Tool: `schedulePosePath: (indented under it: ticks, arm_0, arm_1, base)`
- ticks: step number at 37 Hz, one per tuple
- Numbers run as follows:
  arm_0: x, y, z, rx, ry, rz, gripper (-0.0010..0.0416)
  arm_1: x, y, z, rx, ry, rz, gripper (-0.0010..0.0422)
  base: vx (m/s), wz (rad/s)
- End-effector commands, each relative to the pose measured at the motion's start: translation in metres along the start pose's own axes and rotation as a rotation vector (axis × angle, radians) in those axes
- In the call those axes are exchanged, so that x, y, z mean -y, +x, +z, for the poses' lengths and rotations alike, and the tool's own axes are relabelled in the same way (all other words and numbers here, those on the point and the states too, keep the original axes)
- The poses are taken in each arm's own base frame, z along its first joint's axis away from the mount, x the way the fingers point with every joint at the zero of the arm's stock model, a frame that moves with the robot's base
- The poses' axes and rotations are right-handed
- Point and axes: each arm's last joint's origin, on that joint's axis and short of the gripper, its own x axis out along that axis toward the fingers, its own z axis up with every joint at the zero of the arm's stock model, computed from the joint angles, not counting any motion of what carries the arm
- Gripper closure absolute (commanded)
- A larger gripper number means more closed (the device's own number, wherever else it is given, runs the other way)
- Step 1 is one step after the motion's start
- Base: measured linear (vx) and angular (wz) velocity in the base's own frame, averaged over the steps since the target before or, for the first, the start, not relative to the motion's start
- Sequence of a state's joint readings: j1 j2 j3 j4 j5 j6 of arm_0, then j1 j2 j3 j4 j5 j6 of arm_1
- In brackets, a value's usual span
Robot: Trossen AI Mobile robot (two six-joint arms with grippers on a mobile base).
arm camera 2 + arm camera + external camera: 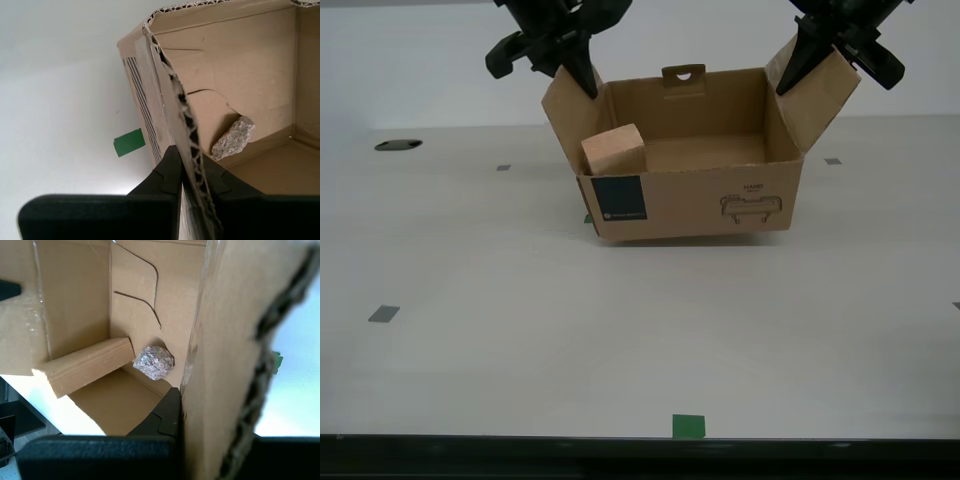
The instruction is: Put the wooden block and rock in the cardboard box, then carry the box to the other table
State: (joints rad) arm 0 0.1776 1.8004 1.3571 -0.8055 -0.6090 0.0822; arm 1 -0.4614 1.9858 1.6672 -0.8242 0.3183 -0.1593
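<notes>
Gripping cardboard box (pixel 690 205) by both side flaps, upright and open-topped, on or just above cream tabletop (pixel 620 330) with grey tape squares; cannot tell whether bottom touching. Inside: wooden block (pixel 613 150), leaning tilted in front corner at the exterior view's left, and rock (pixel 154 362) on box floor, right beside block's end, against a side wall. Nothing else seen in box. Loading looks finished, so carry step in hand, as a judgement. My first gripper (pixel 181 401) clamped on one flap's corrugated edge; my second gripper (pixel 187 157) clamped likewise on a flap. Cannot match either to an arm in the exterior view. Next move calls for lifting level and in sync, with even pull so cardboard neither tears nor slips out, then driving to other table, not in view.
</notes>
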Motion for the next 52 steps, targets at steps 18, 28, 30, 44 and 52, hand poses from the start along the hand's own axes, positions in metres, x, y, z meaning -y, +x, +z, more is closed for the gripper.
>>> schedulePosePath:
  ticks: [18, 28, 30, 44, 52]
  arm_0:
    - [-0.003, 0.001, -0.001, -0.013, -0.007, 0.022, 0.0407]
    - [-0.003, 0.001, -0.001, -0.013, -0.006, 0.022, 0.0407]
    - [-0.003, 0.001, -0.001, -0.014, -0.005, 0.023, 0.0407]
    - [-0.006, 0.003, -0.001, -0.017, -0.007, 0.024, 0.0407]
    - [-0.006, 0.003, -0.002, -0.018, -0.011, 0.025, 0.0407]
  arm_1:
    - [0.010, -0.019, -0.001, 0.032, 0.040, -0.042, 0.0413]
    - [0.010, -0.019, -0.001, 0.031, 0.042, -0.042, 0.0413]
    - [0.010, -0.019, -0.001, 0.031, 0.043, -0.042, 0.0413]
    - [0.010, -0.019, -0.001, 0.031, 0.062, -0.041, 0.0413]
    - [0.009, -0.019, -0.002, 0.020, 0.049, -0.040, 0.0413]
  base:
    - [-0.031, -0.002]
    - [-0.058, 0.019]
    - [-0.066, 0.041]
    - [-0.073, 0.073]
    - [-0.075, 0.076]
